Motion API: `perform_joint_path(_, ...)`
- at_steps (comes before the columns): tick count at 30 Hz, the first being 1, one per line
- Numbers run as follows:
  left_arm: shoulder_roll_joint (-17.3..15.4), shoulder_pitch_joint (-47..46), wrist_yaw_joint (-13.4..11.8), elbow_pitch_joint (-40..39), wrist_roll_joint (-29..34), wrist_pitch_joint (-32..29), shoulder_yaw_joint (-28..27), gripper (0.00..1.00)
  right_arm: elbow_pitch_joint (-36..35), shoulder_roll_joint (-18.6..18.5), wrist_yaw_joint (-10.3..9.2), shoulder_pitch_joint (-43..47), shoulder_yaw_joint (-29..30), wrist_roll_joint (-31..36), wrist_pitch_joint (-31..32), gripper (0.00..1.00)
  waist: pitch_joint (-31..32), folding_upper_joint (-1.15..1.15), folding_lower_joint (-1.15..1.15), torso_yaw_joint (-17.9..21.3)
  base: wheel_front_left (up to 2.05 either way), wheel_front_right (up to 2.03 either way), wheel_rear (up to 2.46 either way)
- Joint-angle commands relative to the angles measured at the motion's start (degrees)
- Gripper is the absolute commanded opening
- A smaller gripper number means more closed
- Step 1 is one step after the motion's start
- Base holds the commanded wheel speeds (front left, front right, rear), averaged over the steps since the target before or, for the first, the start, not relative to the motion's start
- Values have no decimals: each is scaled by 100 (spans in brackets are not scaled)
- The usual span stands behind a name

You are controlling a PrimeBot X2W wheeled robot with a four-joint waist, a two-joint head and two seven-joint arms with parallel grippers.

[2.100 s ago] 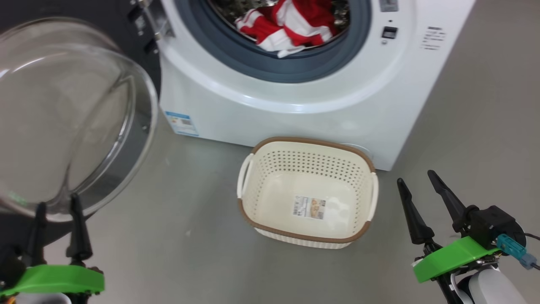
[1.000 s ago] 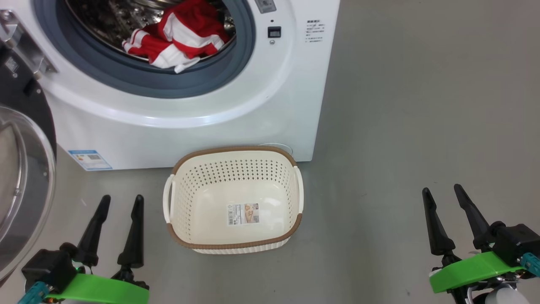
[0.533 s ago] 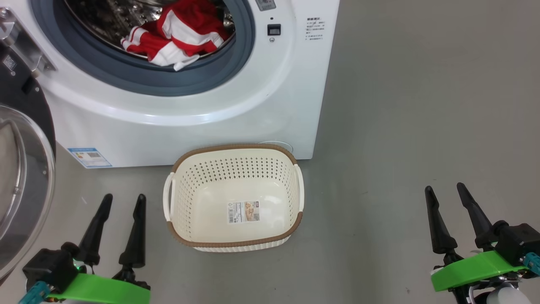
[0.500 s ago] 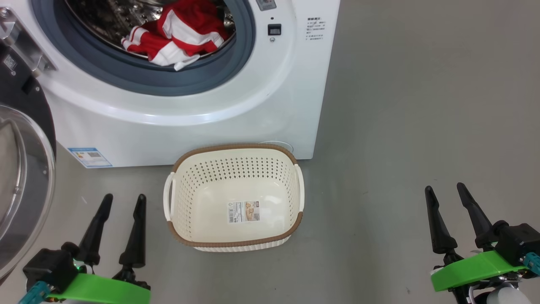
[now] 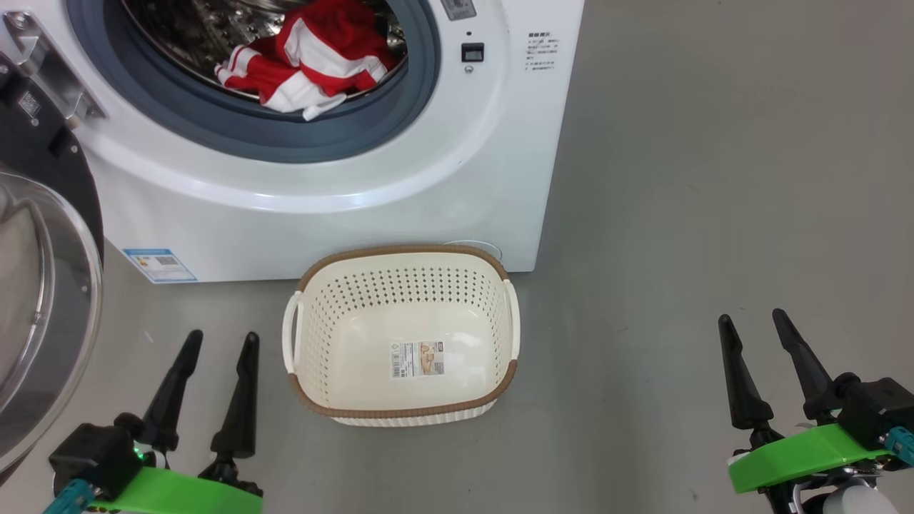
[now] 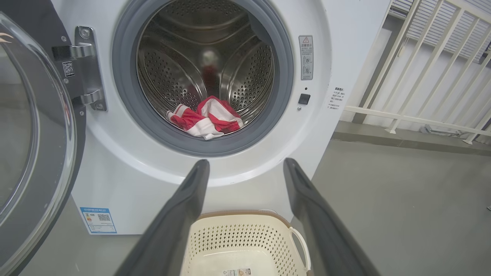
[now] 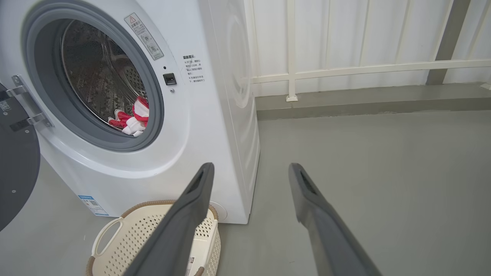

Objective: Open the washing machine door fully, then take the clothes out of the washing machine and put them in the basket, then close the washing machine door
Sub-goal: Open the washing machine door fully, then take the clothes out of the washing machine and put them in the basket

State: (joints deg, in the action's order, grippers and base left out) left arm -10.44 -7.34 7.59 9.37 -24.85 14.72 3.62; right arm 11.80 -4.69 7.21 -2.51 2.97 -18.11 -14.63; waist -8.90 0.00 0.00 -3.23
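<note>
Camera shifted slightly; left tool (image 5: 222, 335), right tool (image 5: 751, 317) low, pointing forward, spread wide, holding nothing.

Door (image 5: 43, 300) swung open at left. Clothes (image 5: 314, 61) in washer (image 5: 321, 214) at drum mouth. Basket (image 5: 400, 412) on floor (image 5: 714, 178) just in front of washer. L gripper (image 5: 222, 335) near basket, R gripper (image 5: 752, 316) well apart; both w/ fingers spread, holding nothing.

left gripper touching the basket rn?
Apart. The head view shows a strip of bare floor between the left gripper and the basket; the gripper is open and empty.
</note>
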Motion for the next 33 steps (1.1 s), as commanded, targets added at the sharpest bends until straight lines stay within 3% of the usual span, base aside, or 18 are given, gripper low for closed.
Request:
perform_joint_path(1,-157,-16,-10,-160,-2,28,-204,100,-150,-45,28,-58,-129,16,-37,100,-2,0,0,-4,0,0,0)
perform_joint_path(18,-186,-8,-10,-217,24,28,-190,100,-142,-53,28,-71,-189,19,-37,100,-33,0,0,-31,7,-9,1)
perform_joint_path(33,-175,-95,-10,-179,-18,28,-191,100,-153,-47,28,-107,-212,34,-37,100,-131,0,0,-53,115,-125,10)
